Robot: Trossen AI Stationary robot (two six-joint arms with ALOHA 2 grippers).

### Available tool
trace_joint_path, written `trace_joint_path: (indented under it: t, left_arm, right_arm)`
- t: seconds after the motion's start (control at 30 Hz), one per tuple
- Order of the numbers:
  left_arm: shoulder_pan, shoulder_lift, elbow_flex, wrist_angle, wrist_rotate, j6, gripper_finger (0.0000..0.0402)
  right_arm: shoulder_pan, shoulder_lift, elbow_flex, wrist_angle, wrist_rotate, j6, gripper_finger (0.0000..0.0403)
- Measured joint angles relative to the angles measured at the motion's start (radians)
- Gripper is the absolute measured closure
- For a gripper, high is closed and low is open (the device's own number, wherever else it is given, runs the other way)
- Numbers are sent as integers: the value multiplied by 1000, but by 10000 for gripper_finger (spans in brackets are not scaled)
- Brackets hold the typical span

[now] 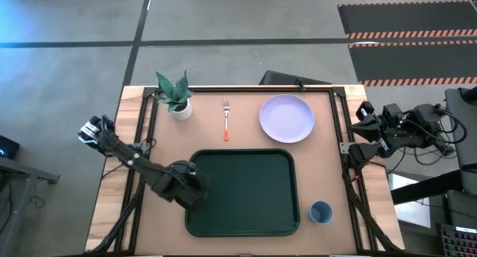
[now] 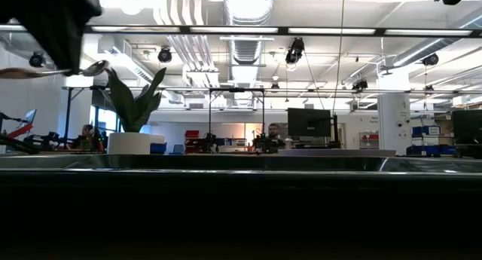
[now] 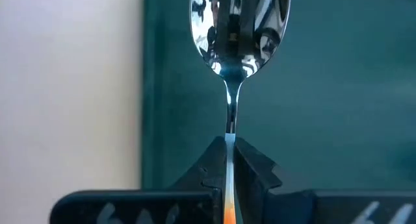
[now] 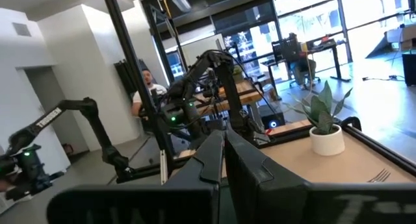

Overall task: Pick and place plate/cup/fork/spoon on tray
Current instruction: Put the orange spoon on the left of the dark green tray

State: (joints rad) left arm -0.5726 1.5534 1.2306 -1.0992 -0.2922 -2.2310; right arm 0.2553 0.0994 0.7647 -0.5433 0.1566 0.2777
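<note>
**Left gripper clamped on spoon at the tray's left edge**

The left arm reaches in from the table's left side. The left gripper (image 1: 192,196) sits over the left rim of the dark green tray (image 1: 246,226); its fingers (image 3: 252,164) are pressed together on the spoon (image 3: 238,29) at the handle, the silver bowl projecting ahead of them above the tray floor. In the low view the spoon is held clear of the table.

Along the far side of the table stand a potted plant (image 1: 176,95), then the fork (image 1: 226,121), lying on the tan mat, then the lavender plate (image 1: 287,118). The blue cup (image 1: 320,212) stands just off the tray's near right corner.

The right gripper (image 4: 223,160) waits at the table's right edge, fingers together, holding nothing.
</note>
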Motion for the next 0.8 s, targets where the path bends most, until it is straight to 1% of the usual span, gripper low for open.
trace_joint_path:
  t: [0.2,0.33,0.4,0.53,0.57,0.8]
  left_arm:
    - [76,133,122,9,1,88,401]
    - [109,208,149,15,14,110,401]
    - [118,231,149,13,72,103,401]
    - [120,266,149,-15,246,88,401]
    - [117,271,149,-17,269,82,401]
    - [113,279,148,-4,275,70,401]
  right_arm:
    - [0,0,0,-1,0,-2,394]
    - [0,0,0,-2,-1,-2,394]
    - [0,0,0,-5,-7,-2,394]
    - [0,0,0,-15,-33,1,394]
    - [0,0,0,-18,-43,1,394]
    - [0,0,0,-37,-55,-1,394]
